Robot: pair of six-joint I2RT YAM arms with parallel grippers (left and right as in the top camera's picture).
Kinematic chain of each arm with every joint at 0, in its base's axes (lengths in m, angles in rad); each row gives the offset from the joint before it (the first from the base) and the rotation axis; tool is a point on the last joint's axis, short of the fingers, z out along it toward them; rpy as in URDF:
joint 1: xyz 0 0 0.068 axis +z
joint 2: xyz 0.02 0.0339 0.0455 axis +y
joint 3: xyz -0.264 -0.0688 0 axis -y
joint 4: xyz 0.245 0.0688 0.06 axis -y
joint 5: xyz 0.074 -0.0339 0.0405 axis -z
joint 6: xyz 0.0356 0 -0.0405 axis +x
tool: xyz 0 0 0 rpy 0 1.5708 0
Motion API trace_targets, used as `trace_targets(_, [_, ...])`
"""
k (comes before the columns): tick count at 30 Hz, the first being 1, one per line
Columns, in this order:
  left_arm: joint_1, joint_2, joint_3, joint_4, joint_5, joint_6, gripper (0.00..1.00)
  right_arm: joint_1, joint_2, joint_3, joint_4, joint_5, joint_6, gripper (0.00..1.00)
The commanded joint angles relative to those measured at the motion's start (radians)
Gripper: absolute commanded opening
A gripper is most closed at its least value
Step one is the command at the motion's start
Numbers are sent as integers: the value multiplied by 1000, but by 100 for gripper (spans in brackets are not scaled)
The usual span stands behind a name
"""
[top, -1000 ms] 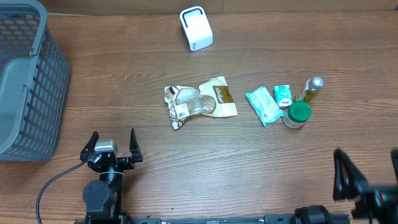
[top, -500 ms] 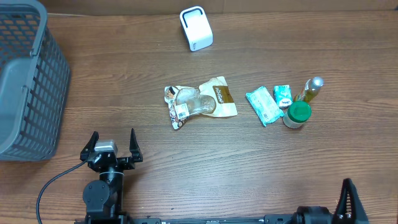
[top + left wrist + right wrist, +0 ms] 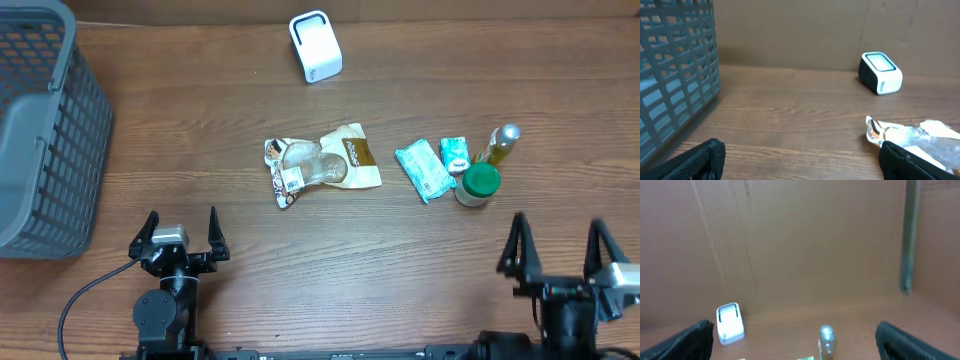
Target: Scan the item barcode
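A white barcode scanner [image 3: 316, 46] stands at the back centre of the table. A crumpled snack bag [image 3: 320, 163] lies in the middle. To its right sit a teal packet [image 3: 424, 170], a small green box [image 3: 456, 154], a green-capped jar [image 3: 479, 184] and a silver-capped bottle [image 3: 503, 141]. My left gripper [image 3: 181, 217] is open at the front left, empty, with the bag [image 3: 920, 137] ahead of its right finger. At the front right my right gripper [image 3: 558, 225] is open and empty, facing the scanner [image 3: 730, 322] and the bottle [image 3: 826, 340].
A grey mesh basket [image 3: 40, 130] fills the far left, and its wall [image 3: 675, 75] is close on the left in the left wrist view. A cardboard wall runs behind the table.
The right gripper dipped toward the bottom edge of the overhead view and has come back up, now a little further left. The left arm and all items are unmoved.
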Motion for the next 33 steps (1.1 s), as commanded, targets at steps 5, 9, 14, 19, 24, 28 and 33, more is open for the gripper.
trace_targets(5, [-9, -11, -3, 0, 11, 14, 99, 9, -6, -325, 547, -93, 4, 100])
trace_targets(9, [-9, -10, -3, 0, 11, 14, 100, 9, -6, -462, 810, -141, 5, 100])
trace_targets(14, [-9, -11, -3, 0, 11, 14, 100, 9, -7, -599, 917, -147, 4, 100])
trace_targets(19, [-9, -10, -3, 0, 11, 14, 99, 9, -7, -595, 750, -150, 4, 100])
trace_targets(24, [-9, -10, -3, 0, 11, 14, 99, 9, -7, -595, 513, -124, 4, 100])
trace_targets(28, [-9, -10, -3, 0, 11, 14, 99, 10, -7, -596, 418, -118, 4, 100])
trace_targets(33, [-9, -10, -3, 0, 11, 14, 100, 10, -7, -596, 416, -118, 3, 100])
